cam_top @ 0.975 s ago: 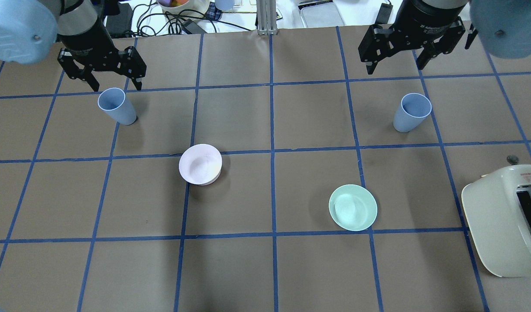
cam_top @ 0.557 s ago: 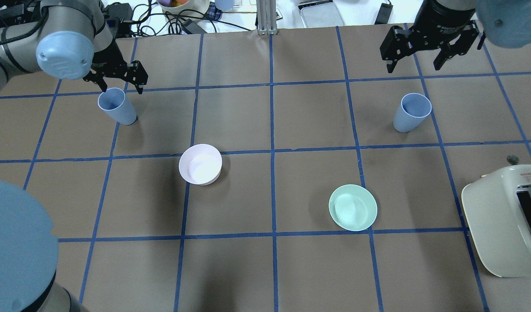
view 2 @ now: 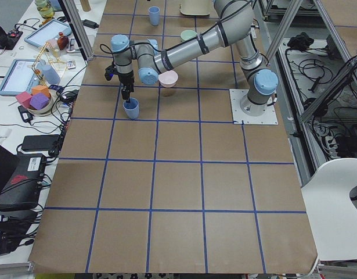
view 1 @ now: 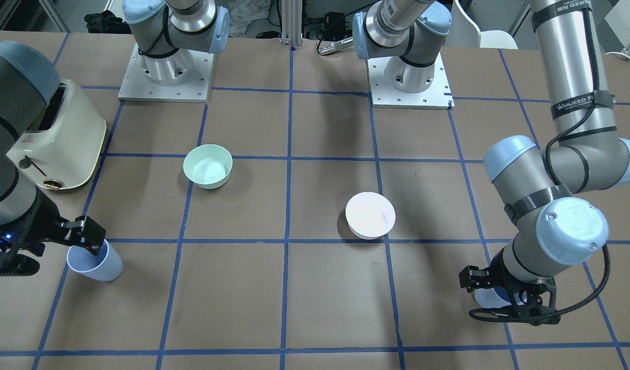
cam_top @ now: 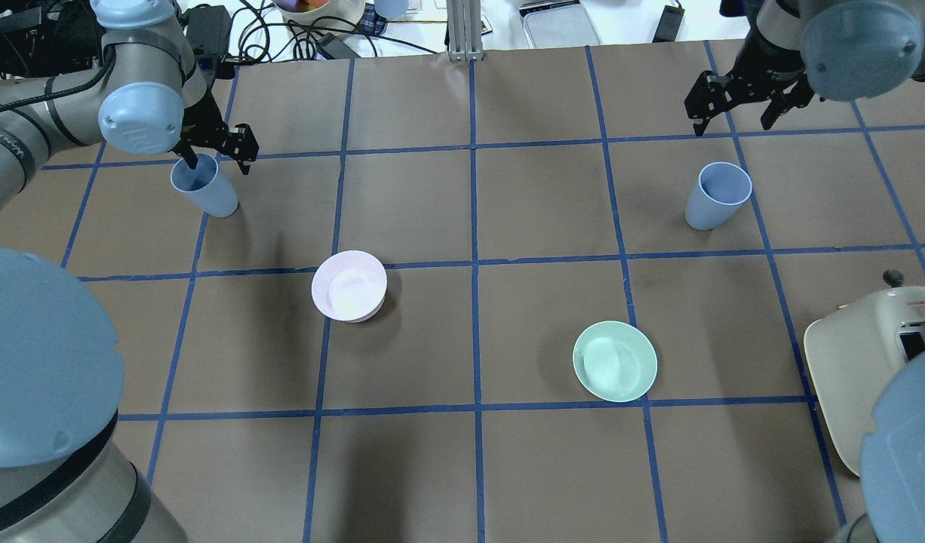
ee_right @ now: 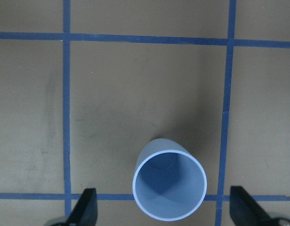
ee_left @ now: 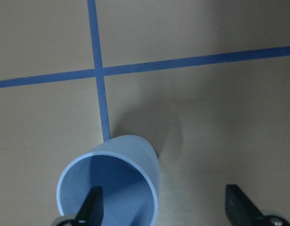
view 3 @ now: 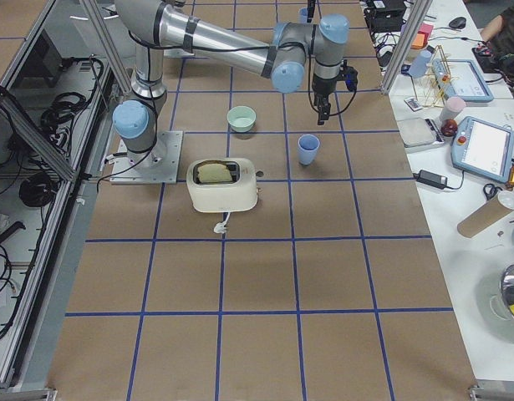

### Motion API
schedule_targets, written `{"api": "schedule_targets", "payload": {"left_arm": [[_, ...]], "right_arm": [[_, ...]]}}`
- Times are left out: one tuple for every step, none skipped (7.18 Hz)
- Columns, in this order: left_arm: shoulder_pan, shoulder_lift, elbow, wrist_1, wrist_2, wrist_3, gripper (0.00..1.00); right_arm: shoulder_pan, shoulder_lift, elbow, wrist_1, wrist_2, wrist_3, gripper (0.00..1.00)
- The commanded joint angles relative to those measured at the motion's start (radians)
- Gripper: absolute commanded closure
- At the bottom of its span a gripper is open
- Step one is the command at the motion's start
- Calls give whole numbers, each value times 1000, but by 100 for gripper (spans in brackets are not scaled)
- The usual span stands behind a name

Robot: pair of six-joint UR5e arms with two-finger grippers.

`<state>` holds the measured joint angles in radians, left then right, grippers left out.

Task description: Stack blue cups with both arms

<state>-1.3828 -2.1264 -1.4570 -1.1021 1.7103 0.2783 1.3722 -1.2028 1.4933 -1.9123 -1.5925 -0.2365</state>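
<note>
2 blue cups stand upright and well apart on the brown, blue-taped table [cam_top: 538,211], not yet stacked. Farthest to the robot's left is the left blue cup [cam_top: 204,185], mouth up, just beside a crossing of tape lines. The left gripper [cam_top: 216,160] hangs right at it with its jaws spread wide. In the left wrist view 1 finger [ee_left: 91,207] shows against the cup's inside, at the rim. The other finger sits clear of the cup on the outer side, so the cup's wall lies between them. Whether either finger touches the cup cannot be told.

Nearer the robot and toward the middle sits the pale pink bowl [cam_top: 349,286], on a tape line and apart from everything else. Farther right and nearer the robot again is the mint-green bowl [cam_top: 614,360], also alone. Beyond it stands the right blue cup [cam_top: 717,194], upright inside 1 taped square. The right gripper [cam_top: 732,122] hovers above it, jaws wide apart and holding nothing. The right wrist view looks down into the cup, which lies between the 2 fingers with a gap on each side. At the right edge rests a cream toaster [cam_top: 847,354], partly hidden by the right arm's blue joint cap.
</note>
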Motion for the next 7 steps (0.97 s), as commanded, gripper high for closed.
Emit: {"api": "schedule_targets", "payload": {"left_arm": [[21, -10, -5, -4, 0, 8, 47], [22, -10, -6, 1, -1, 13, 76], [21, -3, -3, 5, -4, 12, 100], [2, 17, -3, 4, -8, 7, 100], [-11, 41, 1, -8, -11, -1, 100], [-63, 74, 3, -36, -38, -13, 100], [-138, 97, 13, -54, -40, -96, 100]], "right_arm": [[-47, 58, 11, -27, -1, -82, 0], [-50, 60, 19, -28, -1, -83, 0], [-51, 69, 34, -31, -1, -83, 0], [-67, 68, 63, -25, -3, -86, 0], [-83, 68, 89, -31, 0, -89, 0], [-87, 68, 93, -31, 0, -95, 0], [-87, 71, 96, -31, 0, -96, 2]]}}
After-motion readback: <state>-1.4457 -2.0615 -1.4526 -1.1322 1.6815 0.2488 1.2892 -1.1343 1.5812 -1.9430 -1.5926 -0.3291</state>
